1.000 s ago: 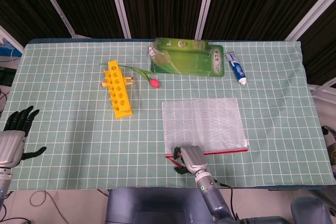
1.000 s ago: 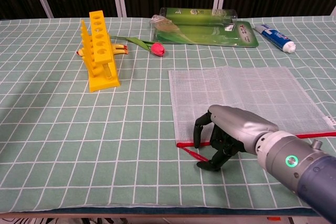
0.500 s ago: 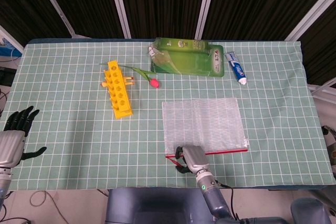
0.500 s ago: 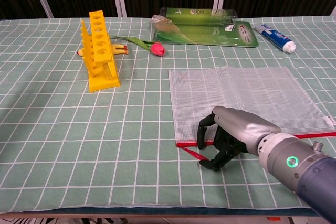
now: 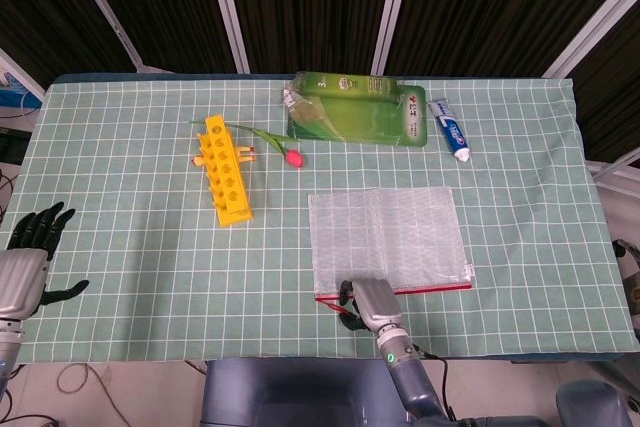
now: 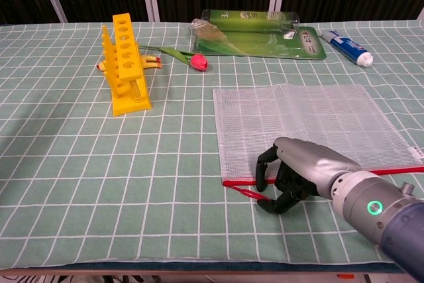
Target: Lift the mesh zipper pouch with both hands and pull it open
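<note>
One mesh zipper pouch (image 5: 385, 237) lies flat, long axis left-right, red zipper along its near edge. Right hand (image 6: 301, 173) curls over that zipper; whether it grips, I cannot tell. Left hand (image 5: 28, 257) spread, empty.

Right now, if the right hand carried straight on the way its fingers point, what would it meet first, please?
The right hand curls down and left over the pouch, so it would probably meet the red zipper edge first, then the tablecloth. Whether it already touches is unclear.
</note>
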Motion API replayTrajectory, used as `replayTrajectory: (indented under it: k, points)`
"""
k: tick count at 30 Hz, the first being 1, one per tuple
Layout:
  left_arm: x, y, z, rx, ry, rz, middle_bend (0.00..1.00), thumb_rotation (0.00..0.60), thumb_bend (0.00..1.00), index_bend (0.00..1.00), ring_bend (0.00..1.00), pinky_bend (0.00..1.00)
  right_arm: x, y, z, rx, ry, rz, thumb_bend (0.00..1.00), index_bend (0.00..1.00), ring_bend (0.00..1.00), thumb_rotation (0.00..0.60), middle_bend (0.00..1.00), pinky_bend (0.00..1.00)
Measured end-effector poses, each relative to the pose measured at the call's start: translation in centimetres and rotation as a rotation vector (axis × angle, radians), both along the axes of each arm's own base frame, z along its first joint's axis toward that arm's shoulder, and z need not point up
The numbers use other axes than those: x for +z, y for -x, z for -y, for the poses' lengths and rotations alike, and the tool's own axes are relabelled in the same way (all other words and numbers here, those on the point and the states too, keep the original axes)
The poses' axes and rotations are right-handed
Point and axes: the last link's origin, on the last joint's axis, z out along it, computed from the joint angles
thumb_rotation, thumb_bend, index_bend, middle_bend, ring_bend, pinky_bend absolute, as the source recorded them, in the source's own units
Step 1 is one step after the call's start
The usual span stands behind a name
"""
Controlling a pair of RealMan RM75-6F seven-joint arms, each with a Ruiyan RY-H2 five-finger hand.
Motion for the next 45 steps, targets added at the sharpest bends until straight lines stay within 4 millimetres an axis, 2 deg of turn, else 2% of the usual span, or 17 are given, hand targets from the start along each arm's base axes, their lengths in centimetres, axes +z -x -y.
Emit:
replayTrajectory:
  k: [12,20,31,38,45]
  points:
    - [-0.01,-0.02,0.01,0.005,0.000,0.006,0.00,0.600,0.02,0.00,0.00,0.00,-0.22,0.11,-0.12,-0.012,0.000,-0.002,0.41,0.55,1.00,0.600,1.00,0.98]
    - [0.01,-0.05,0.00,0.006,-0.002,0.007,0.00,0.600,0.02,0.00,0.00,0.00,-0.25,0.37,-0.14,-0.025,0.000,-0.001,0.47,0.55,1.00,0.600,1.00,0.98]
    - [-0.01,-0.06,0.00,0.008,-0.003,0.008,0.00,0.600,0.02,0.00,0.00,0.00,-0.23,0.25,-0.27,-0.024,0.001,0.010,0.48,0.55,1.00,0.600,1.00,0.98]
    - [0.00,-0.05,-0.01,0.010,-0.002,0.011,0.00,0.600,0.02,0.00,0.00,0.00,-0.21,0.14,-0.27,-0.023,0.000,0.013,0.56,0.58,1.00,0.600,1.00,0.98]
    - [0.00,-0.06,-0.01,0.011,-0.002,0.011,0.00,0.600,0.02,0.00,0.00,0.00,0.03,0.12,-0.16,-0.021,0.007,0.014,0.59,0.61,1.00,0.600,1.00,0.98]
